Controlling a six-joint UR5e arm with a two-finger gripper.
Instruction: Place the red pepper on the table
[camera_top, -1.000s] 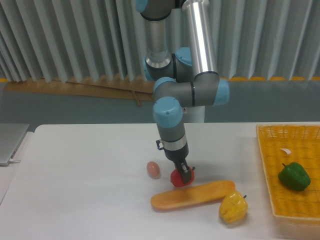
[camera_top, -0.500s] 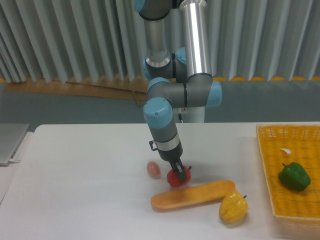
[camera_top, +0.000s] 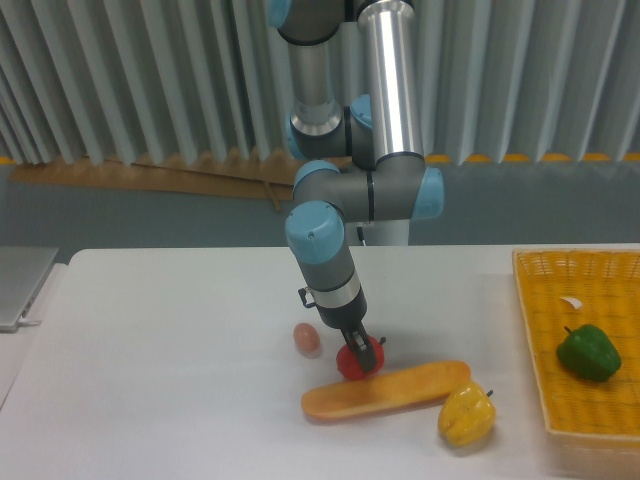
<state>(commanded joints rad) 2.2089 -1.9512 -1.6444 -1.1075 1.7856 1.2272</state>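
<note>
A: Where's the red pepper (camera_top: 358, 361)?

B: Low on the white desk (camera_top: 160, 340), centre-front, just behind the long orange loaf-shaped thing (camera_top: 386, 390), touching it or nearly so. Small pinkish egg (camera_top: 307, 338) just to its left. The gripper (camera_top: 360, 350) is right on top of it.

A: Jaws?

B: Dark fingers closed in on the pepper's top, looks like they're holding it. Can't tell for sure whether the pepper sits on the desk or hangs just above it.

A: Handling?

B: My guess: light, stiff, glossy skin so likely slippery. Rounded body, so it could roll or wobble once let go. Doesn't look fragile.

A: Where to grip?

B: Across the upper shoulders near the stem, which is roughly where the fingers are. Pinching the bulge lower down risks it squirting out.

A: Orientation?

B: Seems upright, stem end up under the fingers, though the stem's tip shows just right of them. Squat shape, no strong long axis; the short one runs about vertical.

A: Others?

B: Yellow pepper (camera_top: 466, 415) front right, green pepper (camera_top: 588, 352) in the yellow basket (camera_top: 535, 330).
</note>
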